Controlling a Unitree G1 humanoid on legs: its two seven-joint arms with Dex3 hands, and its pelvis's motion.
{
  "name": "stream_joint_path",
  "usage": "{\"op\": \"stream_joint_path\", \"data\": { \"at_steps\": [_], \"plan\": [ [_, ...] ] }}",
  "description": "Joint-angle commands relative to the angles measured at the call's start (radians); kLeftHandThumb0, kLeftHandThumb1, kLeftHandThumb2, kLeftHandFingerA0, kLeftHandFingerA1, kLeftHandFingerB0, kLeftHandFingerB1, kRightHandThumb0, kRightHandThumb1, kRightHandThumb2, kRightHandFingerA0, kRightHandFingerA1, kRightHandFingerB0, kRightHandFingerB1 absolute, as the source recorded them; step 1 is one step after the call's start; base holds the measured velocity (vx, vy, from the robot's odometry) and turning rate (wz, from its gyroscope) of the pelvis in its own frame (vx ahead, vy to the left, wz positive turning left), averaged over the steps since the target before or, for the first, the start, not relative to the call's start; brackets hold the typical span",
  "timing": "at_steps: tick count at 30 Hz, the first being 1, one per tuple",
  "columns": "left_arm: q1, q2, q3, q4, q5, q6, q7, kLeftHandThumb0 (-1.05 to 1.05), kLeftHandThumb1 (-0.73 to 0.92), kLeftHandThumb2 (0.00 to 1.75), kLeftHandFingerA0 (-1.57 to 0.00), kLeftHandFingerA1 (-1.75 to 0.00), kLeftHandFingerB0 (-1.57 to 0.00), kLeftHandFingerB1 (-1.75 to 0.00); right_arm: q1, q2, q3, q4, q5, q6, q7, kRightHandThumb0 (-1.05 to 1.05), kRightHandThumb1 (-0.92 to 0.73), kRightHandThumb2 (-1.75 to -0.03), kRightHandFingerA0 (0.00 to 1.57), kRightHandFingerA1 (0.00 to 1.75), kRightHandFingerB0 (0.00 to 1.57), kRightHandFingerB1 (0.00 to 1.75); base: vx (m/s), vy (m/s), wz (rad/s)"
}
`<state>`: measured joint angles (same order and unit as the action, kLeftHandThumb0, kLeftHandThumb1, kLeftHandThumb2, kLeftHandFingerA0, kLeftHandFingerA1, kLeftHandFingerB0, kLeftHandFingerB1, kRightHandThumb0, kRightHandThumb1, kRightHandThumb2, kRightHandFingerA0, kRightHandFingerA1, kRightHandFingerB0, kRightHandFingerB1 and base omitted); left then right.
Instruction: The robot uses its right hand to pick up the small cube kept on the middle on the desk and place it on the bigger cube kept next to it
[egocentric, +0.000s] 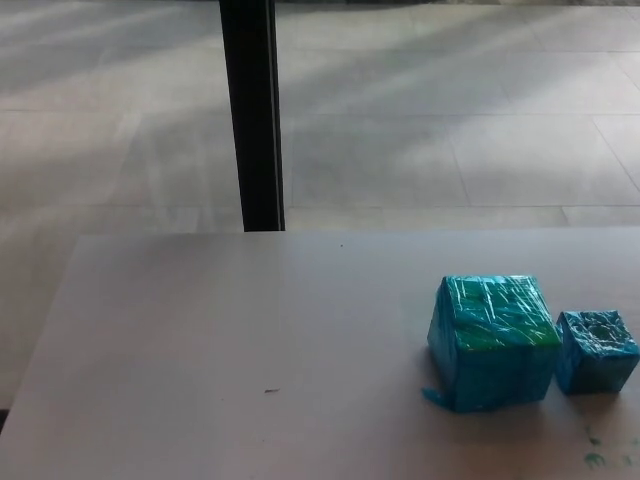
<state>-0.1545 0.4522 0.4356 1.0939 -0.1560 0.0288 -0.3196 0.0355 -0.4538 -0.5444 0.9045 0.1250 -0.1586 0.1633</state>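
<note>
Neither robot hand shows in the head view. The small cube, wrapped in blue, sits on the tabletop by its right edge, just beside the bigger cube, on that cube's right. The bigger cube has a green top. A black post stands beyond the far edge.

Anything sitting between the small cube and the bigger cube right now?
Nothing. In the head view the small cube stands just right of the bigger cube, with only a thin, shadowed strip of the desk between them. Neither hand shows.
</note>
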Motion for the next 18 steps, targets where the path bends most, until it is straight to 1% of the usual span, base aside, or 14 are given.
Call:
{"op": "stream_joint_path", "data": {
  "at_steps": [1,2,3,4,5,6,7,9,10,12,13,14,17,18],
  "plan": [
    [-0.013,0.032,0.028,0.039,-0.062,0.022,-0.093,-0.92,0.84,0.66,-0.27,-0.39,-0.20,-0.31,-0.015,-0.035,-0.044,0.044,0.069,-0.076,0.028,-0.70,-0.78,-0.63,0.33,0.76,0.28,0.49,0.00,0.000,0.00],
    [-0.008,0.032,0.025,0.043,-0.060,0.023,-0.096,-0.92,0.84,0.67,-0.27,-0.39,-0.20,-0.31,0.010,-0.028,-0.062,-0.011,0.084,-0.053,0.014,-0.68,-0.78,-0.63,0.31,0.86,0.28,0.55,0.00,0.000,0.00],
    [-0.009,0.033,0.025,0.046,-0.060,0.021,-0.097,-0.92,0.84,0.67,-0.27,-0.39,-0.20,-0.31,0.010,-0.028,-0.063,-0.011,0.084,-0.053,0.014,-0.68,-0.78,-0.63,0.31,0.86,0.28,0.55,0.00,0.000,0.00],
    [-0.008,0.033,0.025,0.046,-0.062,0.020,-0.100,-0.92,0.84,0.67,-0.27,-0.38,-0.19,-0.31,-0.004,-0.049,-0.073,0.023,0.088,-0.059,0.018,-0.68,-0.81,-0.64,0.28,0.79,0.25,0.51,0.00,0.000,0.00],
    [-0.010,0.031,0.028,0.047,-0.066,0.025,-0.097,-0.92,0.83,0.65,-0.27,-0.38,-0.20,-0.31,-0.022,-0.063,-0.088,0.060,0.098,-0.065,0.015,-0.70,-0.79,-0.63,0.25,0.79,0.26,0.52,0.00,0.000,0.00],
    [-0.009,0.031,0.024,0.045,-0.063,0.022,-0.090,-0.92,0.84,0.66,-0.28,-0.38,-0.22,-0.31,-0.050,-0.085,-0.103,0.111,0.108,-0.073,0.016,-0.76,-0.68,-0.73,0.26,0.76,0.22,0.52,0.00,0.000,0.00],
    [-0.008,0.030,0.021,0.044,-0.061,0.019,-0.091,-0.92,0.84,0.66,-0.27,-0.38,-0.20,-0.31,-0.064,-0.094,-0.125,0.121,0.129,-0.056,0.010,-0.70,-0.78,-0.63,0.28,0.78,0.25,0.50,0.00,0.000,0.00],
    [-0.010,0.028,0.022,0.047,-0.066,0.022,-0.090,-0.92,0.84,0.66,-0.28,-0.38,-0.21,-0.31,-0.071,-0.106,-0.146,0.129,0.144,-0.054,0.011,-0.69,-0.79,-0.63,0.30,0.77,0.24,0.47,0.00,0.000,0.00],
    [-0.008,0.028,0.021,0.047,-0.067,0.022,-0.090,-0.91,0.84,0.66,-0.27,-0.37,-0.21,-0.31,-0.079,-0.115,-0.164,0.113,0.156,-0.044,-0.004,-0.67,-0.78,-0.63,0.37,0.86,0.25,0.48,0.00,0.000,0.00],
    [-0.007,0.028,0.019,0.048,-0.070,0.022,-0.090,-0.91,0.84,0.66,-0.27,-0.37,-0.21,-0.31,-0.098,-0.141,-0.206,0.069,0.191,0.002,-0.017,-0.69,-0.79,-0.63,0.33,0.87,0.22,0.51,0.00,0.000,0.00],
    [-0.008,0.027,0.021,0.051,-0.072,0.025,-0.086,-0.89,0.65,1.03,-0.21,-0.48,-0.15,-0.43,-0.098,-0.146,-0.211,0.059,0.189,-0.003,-0.024,-0.69,-0.79,-0.63,0.33,0.90,0.23,0.52,0.00,0.000,0.00],
    [-0.007,0.025,0.024,0.050,-0.077,0.027,-0.087,-0.91,0.84,0.66,-0.27,-0.38,-0.20,-0.31,-0.104,-0.158,-0.217,0.050,0.187,0.001,-0.033,-0.68,-0.80,-0.64,0.31,0.88,0.22,0.50,0.00,0.000,0.00],
    [0.000,0.024,0.014,0.050,-0.071,0.017,-0.081,-0.91,0.84,0.66,-0.29,-0.38,-0.23,-0.32,-0.124,-0.188,-0.233,0.031,0.197,0.032,-0.048,-0.66,-0.82,-0.64,0.36,1.03,0.21,0.53,0.00,0.000,0.00],
    [-0.001,0.025,0.015,0.051,-0.073,0.018,-0.084,-0.91,0.84,0.66,-0.29,-0.38,-0.23,-0.32,-0.143,-0.204,-0.241,0.038,0.207,0.059,-0.052,-0.64,-0.81,-0.64,0.30,0.92,0.22,0.51,0.00,0.000,0.00]
  ]
}}
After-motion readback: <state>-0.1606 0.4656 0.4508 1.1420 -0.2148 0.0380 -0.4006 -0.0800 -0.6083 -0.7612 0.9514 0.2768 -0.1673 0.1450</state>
